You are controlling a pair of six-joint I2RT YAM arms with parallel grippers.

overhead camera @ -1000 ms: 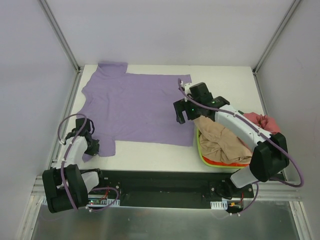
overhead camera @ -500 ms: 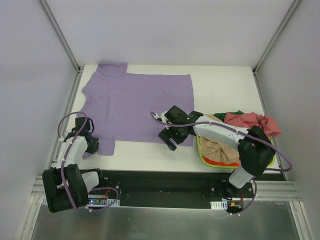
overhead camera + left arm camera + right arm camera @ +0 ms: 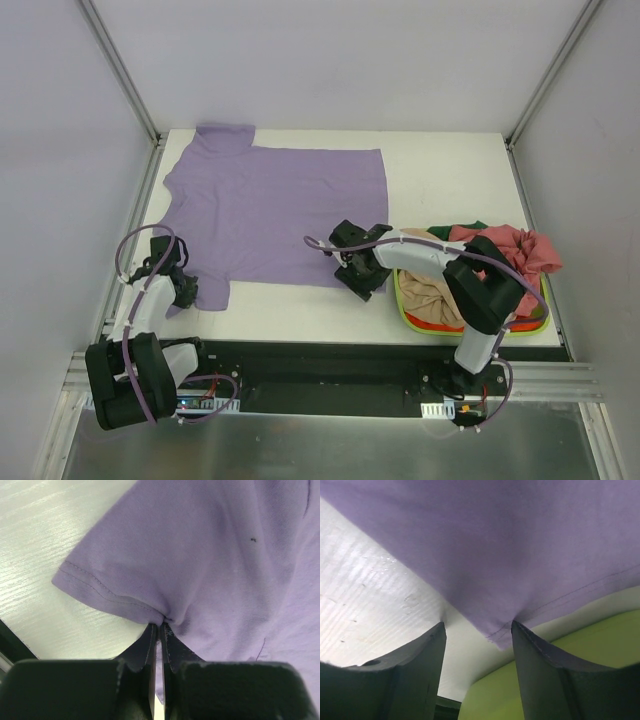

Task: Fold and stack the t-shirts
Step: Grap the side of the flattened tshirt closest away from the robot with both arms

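Note:
The lavender t-shirt (image 3: 270,210) lies spread flat on the white table. My left gripper (image 3: 185,290) is at its near-left sleeve, shut on the sleeve hem (image 3: 120,602), and the cloth puckers at the fingertips (image 3: 161,625). My right gripper (image 3: 362,280) is low at the shirt's near-right corner, beside the basket. Its jaws stand apart astride the hem corner (image 3: 495,632), with the right fingertip (image 3: 520,630) touching the cloth. Tan (image 3: 430,295), pinkish-red (image 3: 515,245) and dark green (image 3: 478,226) t-shirts are heaped in the basket.
The lime-green basket (image 3: 402,305) stands at the near right, its wall (image 3: 545,680) right beside my right fingers. Metal frame posts run along the table's left and right edges. A black base rail lies along the near edge.
My right arm swung from above the shirt's right edge down to the lavender shirt's near-right corner, and its jaws narrowed. My left gripper closed fully on the sleeve hem.

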